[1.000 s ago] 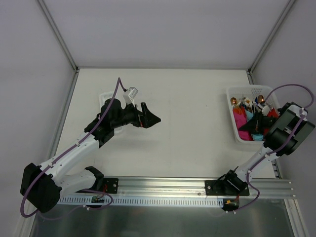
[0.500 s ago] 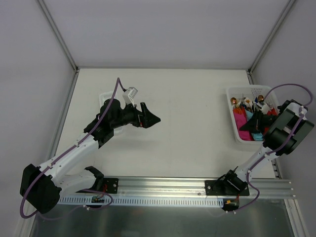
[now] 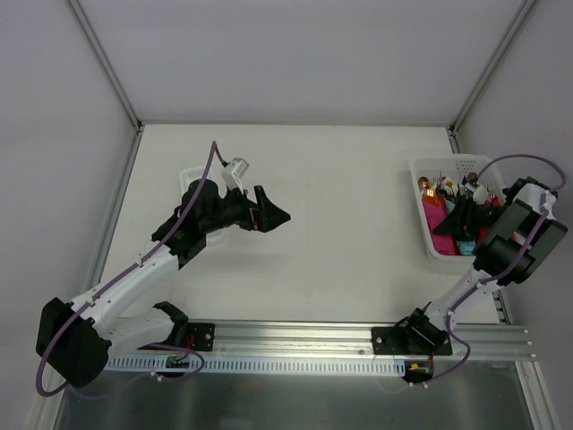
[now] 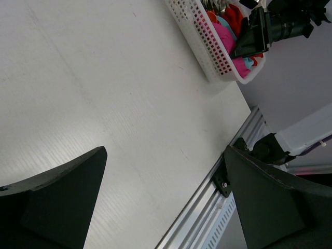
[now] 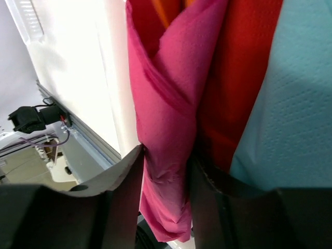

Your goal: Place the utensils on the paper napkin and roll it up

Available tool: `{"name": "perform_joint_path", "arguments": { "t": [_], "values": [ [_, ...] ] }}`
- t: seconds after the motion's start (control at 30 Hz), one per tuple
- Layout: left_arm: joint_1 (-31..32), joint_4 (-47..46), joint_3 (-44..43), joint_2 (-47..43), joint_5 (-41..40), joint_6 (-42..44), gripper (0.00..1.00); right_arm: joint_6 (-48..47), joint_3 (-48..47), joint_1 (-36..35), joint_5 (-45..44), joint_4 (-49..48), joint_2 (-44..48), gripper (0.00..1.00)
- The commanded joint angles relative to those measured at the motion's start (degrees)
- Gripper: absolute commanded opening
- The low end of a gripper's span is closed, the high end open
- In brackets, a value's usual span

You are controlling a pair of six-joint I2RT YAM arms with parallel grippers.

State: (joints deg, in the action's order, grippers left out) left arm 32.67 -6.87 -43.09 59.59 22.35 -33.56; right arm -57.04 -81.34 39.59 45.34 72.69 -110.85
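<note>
In the basket (image 3: 457, 161) at three o'clock, the rolled paper napkin (image 5: 171, 104) is flanked, apparently for depositing, by the right gripper (image 5: 166, 155), half-open, hold uncertain.

No word, label, brand mark or number can be read anywhere, neither on the white basket (image 3: 421, 204) nor on the rolled pink napkin (image 5: 171, 119) inside it.

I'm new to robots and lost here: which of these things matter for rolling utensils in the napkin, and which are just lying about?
In the job: magenta-pink rolled paper napkin between the fingers of the right gripper; orange plastic showing at its top, probably the utensils.

Just lying about: red napkin bundle; teal napkin bundle; white plastic mesh basket holding them; the open left gripper.
</note>
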Motion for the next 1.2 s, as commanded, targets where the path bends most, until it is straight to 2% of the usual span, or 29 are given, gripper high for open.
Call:
{"name": "perform_joint_path", "arguments": {
  "t": [0.0, 0.23, 0.37, 0.5, 0.6, 0.73, 0.8, 0.87, 0.97, 1.03, 1.07, 1.17],
  "values": [
    [0.29, -0.86, -0.06, -1.76, -0.64, 0.78, 0.99, -1.85, -1.89, 0.31, -4.3, -5.98, 3.79, 0.44],
    [0.29, 0.72, 0.2, -3.6, -2.92, 1.04, 0.99, -1.94, -3.73, 0.31, -6.23, -5.27, 8.1, 0.66],
    [0.29, 2.74, -0.59, -3.69, -4.33, 2.01, 0.99, -1.59, -4.7, 0.31, -6.76, -5.19, 9.95, 0.71],
    [0.29, 6.51, -2.26, -3.87, -8.54, 3.5, 0.99, -0.1, -7.07, 0.31, -5.27, -5.1, 13.89, 0.81],
    [0.21, 13.01, -4.98, -3.52, -13.97, 5.87, 0.99, 2.09, -9.88, -1.0, -3.78, -5.01, 16.53, 0.97],
    [-0.58, 19.34, -9.45, -2.03, -17.42, 9.74, 0.99, 7.35, -12.52, -6.09, -2.28, -5.36, 21.88, 0.99],
    [-1.28, 22.95, -11.04, -1.33, -18.56, 11.41, 0.99, 10.7, -11.48, -12.24, -3.06, -8.59, 24.35, 0.99],
    [-2.6, 25.14, -13.5, -0.45, -20.76, 12.03, 0.99, 17.9, -9.11, -17.42, -4.12, -12.37, 28.57, 0.99],
    [-5.41, 28.66, -16.05, 0.52, -21.12, 13.52, 0.99, 28.86, -1.47, -32.15, -7.45, -23.44, 34.53, 0.99],
    [-6.47, 30.95, -17.54, 1.75, -21.82, 14.48, 0.99, 33.28, 5.45, -38.51, -9.65, -31.41, 36.92, 0.99],
    [-7.34, 31.83, -17.99, 2.36, -22.0, 15.62, 0.99, 36.09, 8.01, -45.06, -10.53, -33.9, 37.89, 0.99],
    [-7.62, 34.03, -18.35, 4.65, -23.84, 17.12, 0.99, 37.09, 17.77, -56.77, -16.32, -41.64, 41.06, 0.99]
  ]
}}
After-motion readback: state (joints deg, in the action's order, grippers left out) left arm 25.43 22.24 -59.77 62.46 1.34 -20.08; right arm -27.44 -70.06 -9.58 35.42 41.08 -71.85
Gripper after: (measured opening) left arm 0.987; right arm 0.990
